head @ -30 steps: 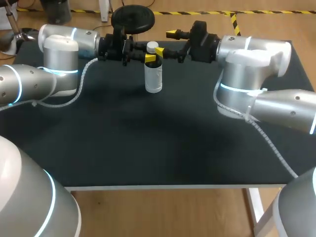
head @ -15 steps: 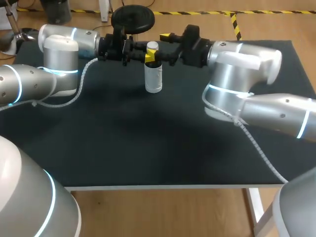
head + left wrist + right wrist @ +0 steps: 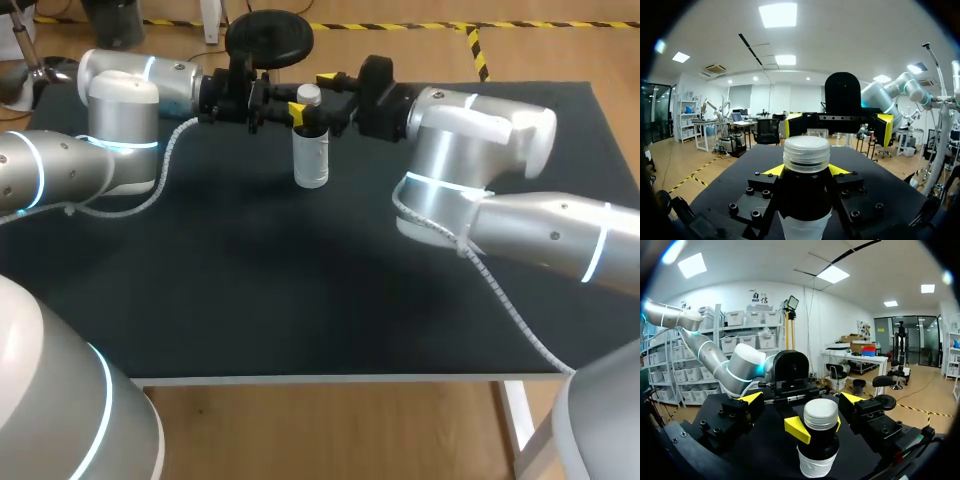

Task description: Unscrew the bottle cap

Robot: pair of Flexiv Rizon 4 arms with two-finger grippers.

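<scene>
Head view: L hand (image 3: 304, 113) grips bottle (image 3: 311, 160); R hand (image 3: 326, 97) open by cap (image 3: 309, 95).

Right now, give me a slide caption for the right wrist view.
Left end effector grips the bottle by its neck; right end effector hovers open at the white cap.

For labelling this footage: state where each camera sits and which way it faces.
Head view: fixed above and behind the robot, looking down on the table; left arm and right arm enter from its sides.
Left wrist view: on the left wrist, looking along the left gripper, shut on the bottle, toward the right gripper.
Right wrist view: on the right wrist, looking along the open right gripper toward the left arm.
Shared: both wrist views see the cap from opposite sides.
</scene>
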